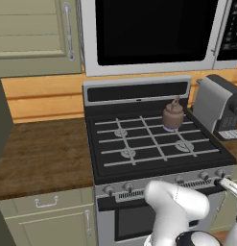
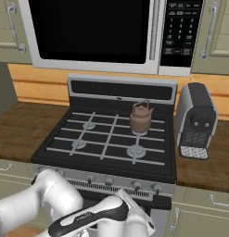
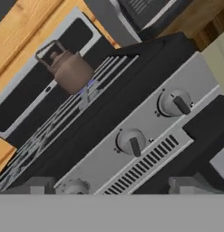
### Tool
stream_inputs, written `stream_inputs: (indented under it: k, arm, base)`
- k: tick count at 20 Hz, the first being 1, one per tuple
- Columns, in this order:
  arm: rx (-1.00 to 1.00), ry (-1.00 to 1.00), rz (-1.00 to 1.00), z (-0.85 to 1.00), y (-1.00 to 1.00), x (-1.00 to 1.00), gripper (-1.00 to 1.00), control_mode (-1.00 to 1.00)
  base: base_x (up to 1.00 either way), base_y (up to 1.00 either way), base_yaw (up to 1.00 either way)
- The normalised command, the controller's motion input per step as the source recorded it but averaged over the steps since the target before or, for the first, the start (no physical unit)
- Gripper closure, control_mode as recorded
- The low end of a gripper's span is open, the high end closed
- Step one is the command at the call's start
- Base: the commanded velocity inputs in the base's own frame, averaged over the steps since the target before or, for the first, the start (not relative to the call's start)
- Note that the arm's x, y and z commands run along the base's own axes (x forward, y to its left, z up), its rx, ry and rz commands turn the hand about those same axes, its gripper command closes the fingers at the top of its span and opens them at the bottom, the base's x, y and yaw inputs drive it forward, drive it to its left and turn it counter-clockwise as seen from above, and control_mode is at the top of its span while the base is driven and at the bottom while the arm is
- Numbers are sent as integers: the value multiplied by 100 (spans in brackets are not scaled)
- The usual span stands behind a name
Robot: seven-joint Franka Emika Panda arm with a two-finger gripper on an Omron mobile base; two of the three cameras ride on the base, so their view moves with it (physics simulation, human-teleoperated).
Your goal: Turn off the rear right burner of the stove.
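Currently, progress: the task is judged barely begun, since no knob is touched yet.
Stove [image 1: 158, 144]: seen at the centre of the left base view, under the microwave [image 1: 148, 33].
Rear right burner [image 3: 88, 86]: found under the brown kettle [image 3: 70, 70] in the upper left of the hand view; a faint blue-violet glow is seen at the kettle's base, so it is judged lit.
Knobs: three are seen in the hand view, one at centre [image 3: 131, 142], one at right [image 3: 175, 103] and one partly at the lower left; which one serves this burner cannot be told.
Claw [image 3: 115, 185]: two tips are seen spread apart at the lower edge, nothing pinched between them, short of the panel.
Left to do: the right knob is to be reached, gripped and turned.
Desk [image 1: 38, 153]: wooden, flanking the stove; a coffee machine [image 1: 218, 108] is carried at right.
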Motion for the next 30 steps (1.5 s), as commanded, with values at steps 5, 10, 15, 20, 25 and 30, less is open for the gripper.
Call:
stream_inputs:
  k: [5,10,15,20,25,30]
  arm:
    - [-32,-32,0,-17,25,7,-100,-100]
    - [-26,-30,0,-10,12,19,-100,-100]
    - [-3,-7,0,-1,0,36,-100,-100]
    - [2,0,0,-7,-19,30,-100,-100]
    - [0,0,0,-29,-35,15,-100,-100]
    - [-2,0,0,-53,-11,2,-100,-100]
  base:
    - [0,0,0]
    - [0,0,0]
    - [0,0,0]
    - [0,0,0]
    - [0,0,0]
    - [0,0,0]
